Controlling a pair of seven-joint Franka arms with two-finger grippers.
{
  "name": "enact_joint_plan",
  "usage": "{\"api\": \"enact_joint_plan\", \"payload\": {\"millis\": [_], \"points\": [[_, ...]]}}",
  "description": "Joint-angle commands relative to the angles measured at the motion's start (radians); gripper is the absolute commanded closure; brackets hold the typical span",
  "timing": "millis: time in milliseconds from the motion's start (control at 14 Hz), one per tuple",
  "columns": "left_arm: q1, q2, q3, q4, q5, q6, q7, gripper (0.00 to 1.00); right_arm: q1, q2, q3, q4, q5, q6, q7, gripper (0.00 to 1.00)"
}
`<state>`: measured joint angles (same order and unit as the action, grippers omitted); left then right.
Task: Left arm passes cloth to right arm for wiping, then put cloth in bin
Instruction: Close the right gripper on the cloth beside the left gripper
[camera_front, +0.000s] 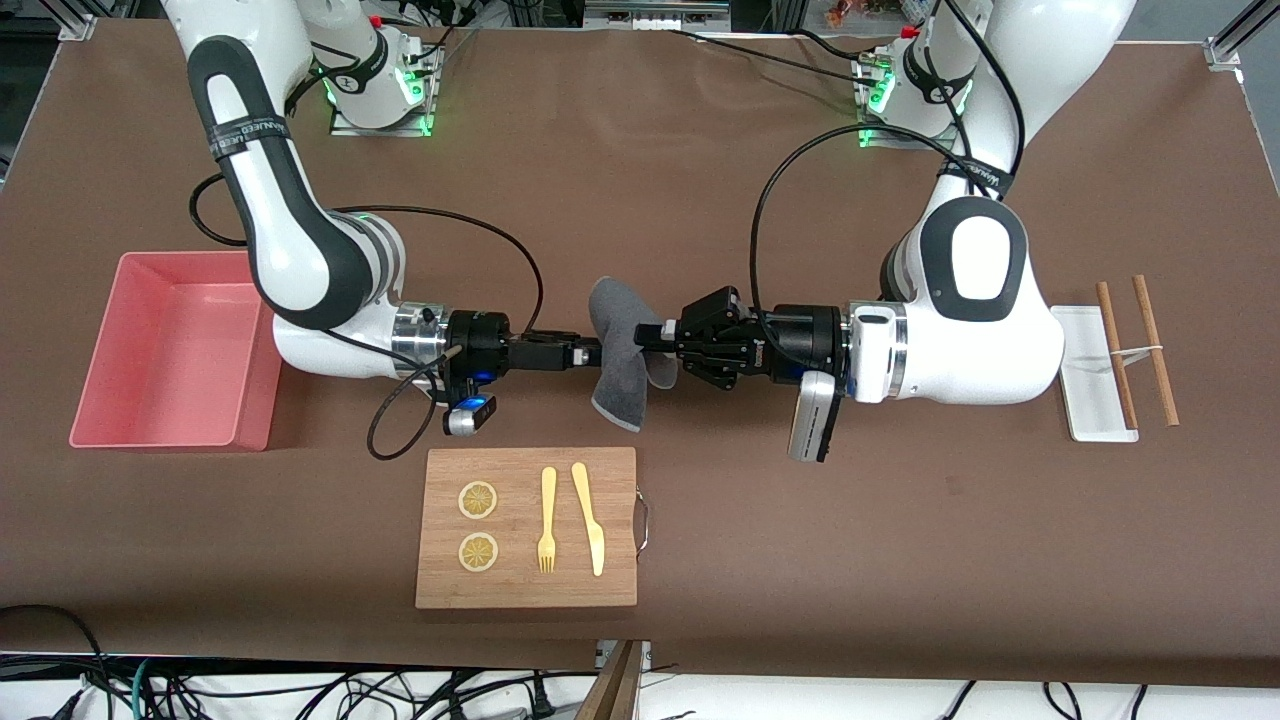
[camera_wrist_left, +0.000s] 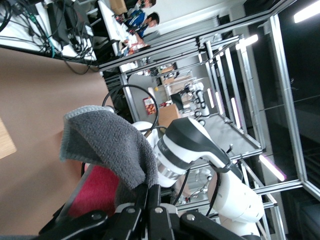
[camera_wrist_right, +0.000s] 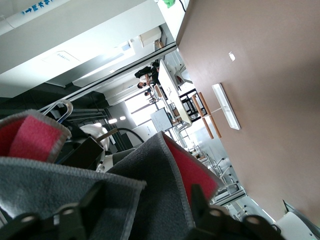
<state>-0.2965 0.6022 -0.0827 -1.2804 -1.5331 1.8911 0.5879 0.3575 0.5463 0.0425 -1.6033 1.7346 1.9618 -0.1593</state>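
Grey cloth (camera_front: 622, 352) hangs in mid-air above the table between your two grippers, its long axis vertical, over the bare strip above the wooden board (camera_front: 527, 527). Your left gripper (camera_front: 662, 334) pinches one side with fingers closed on it; your right gripper (camera_front: 596, 351) meets the other side, fingers spread around the fold. Bin (camera_front: 100, 395) waits at the right arm's side.

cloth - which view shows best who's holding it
The front view: the cloth hangs between the left gripper and right gripper, both meeting it. The wrist views show grey and red folds close up.
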Motion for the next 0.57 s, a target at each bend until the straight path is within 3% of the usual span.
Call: {"api": "enact_joint_plan", "payload": {"millis": [0, 71, 214, 500], "points": [[-0.004, -0.033, -0.002, -0.065, -0.05, 0.023, 0.064, 1.0, -0.011, -0.008, 0.016, -0.013, 0.033, 0.011, -0.031, 0.39], [-0.003, -0.033, -0.002, -0.065, -0.05, 0.022, 0.066, 1.0, -0.012, -0.012, 0.016, -0.012, 0.033, 0.011, -0.022, 0.38], [-0.001, -0.03, -0.002, -0.065, -0.05, 0.022, 0.078, 1.0, -0.018, -0.02, 0.016, -0.012, 0.031, -0.001, -0.016, 0.12], [0.0, -0.032, 0.0, -0.06, -0.038, 0.02, 0.076, 1.0, -0.029, -0.02, 0.011, -0.013, 0.031, -0.008, -0.034, 0.02]]}}
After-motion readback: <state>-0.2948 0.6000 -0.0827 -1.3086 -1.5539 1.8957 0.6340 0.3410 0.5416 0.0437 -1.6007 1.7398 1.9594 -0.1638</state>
